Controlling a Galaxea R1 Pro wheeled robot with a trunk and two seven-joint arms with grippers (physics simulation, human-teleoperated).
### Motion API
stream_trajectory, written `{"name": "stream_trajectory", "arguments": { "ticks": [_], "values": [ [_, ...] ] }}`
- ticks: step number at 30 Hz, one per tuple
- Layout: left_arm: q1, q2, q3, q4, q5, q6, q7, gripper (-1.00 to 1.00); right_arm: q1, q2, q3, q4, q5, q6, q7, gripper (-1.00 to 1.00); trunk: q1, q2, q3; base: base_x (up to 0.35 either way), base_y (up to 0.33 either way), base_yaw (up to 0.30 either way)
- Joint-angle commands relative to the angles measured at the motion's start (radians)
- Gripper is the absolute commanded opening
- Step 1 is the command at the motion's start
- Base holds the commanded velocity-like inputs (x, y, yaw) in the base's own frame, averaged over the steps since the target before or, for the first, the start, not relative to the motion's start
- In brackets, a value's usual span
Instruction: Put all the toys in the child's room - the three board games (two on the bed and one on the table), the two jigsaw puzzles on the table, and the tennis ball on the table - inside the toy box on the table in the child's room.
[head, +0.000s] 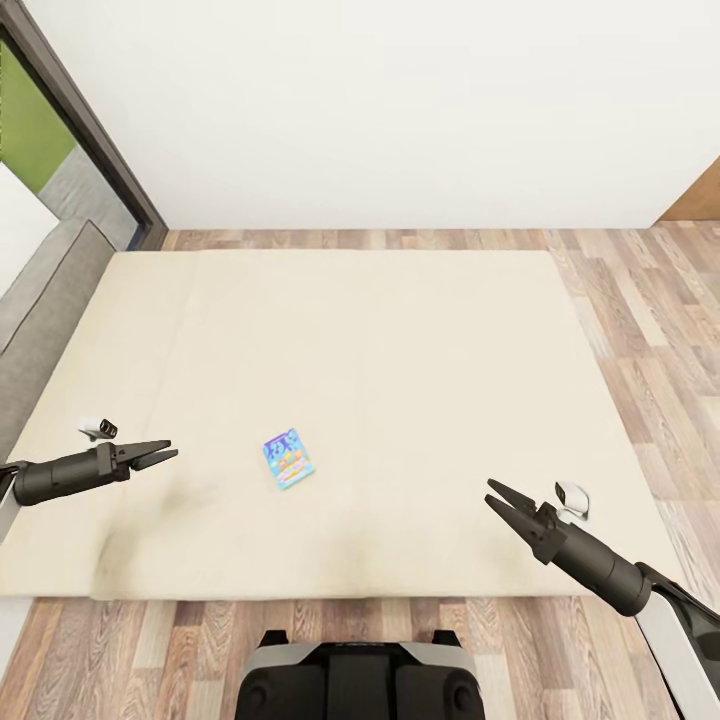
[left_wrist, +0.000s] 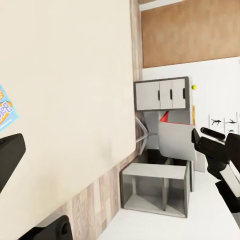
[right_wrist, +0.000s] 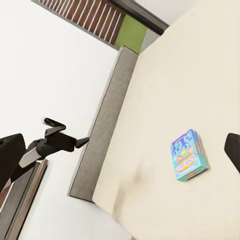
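Looking down, the head view shows the bed on wood floor, one board game near its front edge between the slightly parted left gripper and open right gripper. The right wrist view shows the game flat beside bare mattress.

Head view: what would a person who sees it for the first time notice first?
The eye goes first to the large beige bed, which takes up most of the picture, and to the single blue board game lying flat on it, toward its near edge. Next come the two dark arms over the mattress: the left gripper to the game's left and the right gripper to its right, both open and holding nothing.
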Motion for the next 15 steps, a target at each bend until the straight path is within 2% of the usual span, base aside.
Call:
{"name": "stream_trajectory", "arguments": {
  "ticks": [1, 15],
  "values": [
    [0.000, 0.000, 0.000, 0.000, -0.001, 0.011, -0.004, 1.00, 0.000, 0.000, 0.000, 0.000, -0.007, 0.008, 0.001, 1.00, 0.001, -0.001, 0.001, 0.000, 0.000, 0.000],
    [0.000, 0.000, 0.000, 0.000, -0.001, 0.011, -0.004, 1.00, 0.000, 0.000, 0.000, 0.001, -0.007, 0.008, 0.001, 1.00, 0.001, -0.001, 0.023, 0.000, 0.000, 0.000]
  ]
}}
